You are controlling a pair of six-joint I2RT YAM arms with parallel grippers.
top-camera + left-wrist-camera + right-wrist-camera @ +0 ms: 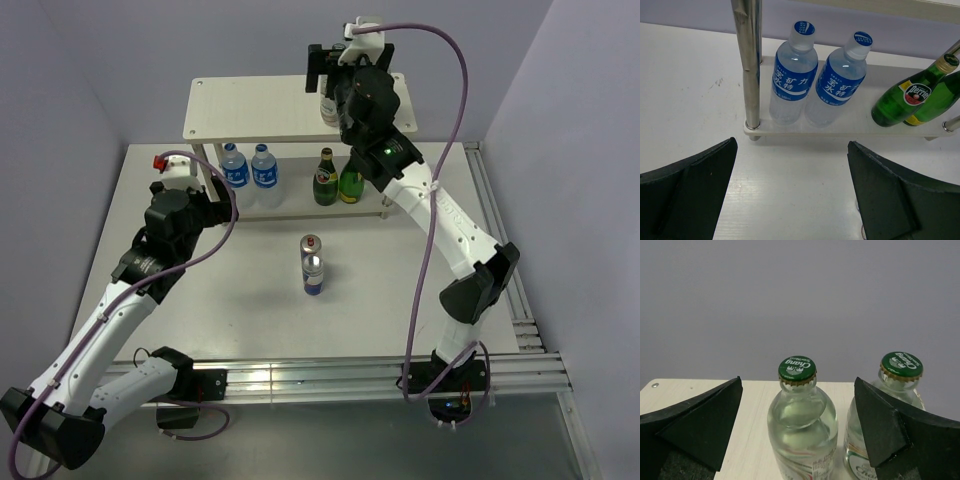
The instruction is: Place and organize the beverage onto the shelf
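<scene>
Two tiers on the shelf [260, 105], standing at the far side of the table [230, 310], and both carry drinks. Right gripper [797, 410] is up at the top board, fingers spread wide either side of a clear glass bottle [801, 430] whose green cap reads Chang, not touching it. A second Chang bottle [896, 385] stands just beside, half hidden behind the right finger, and both labels are cut off below. Left gripper [792, 165] hangs before the shelf, well above the bottom board, spread too, nothing between its fingers. Down there are two water bottles [792, 75] with blue labels in Chinese characters, then a green Perrier bottle [905, 97] and another green bottle [940, 97], label mostly hidden. Out on the table are two cans [314, 272]; the nearer looks blue and silver, brand too small to read.
</scene>
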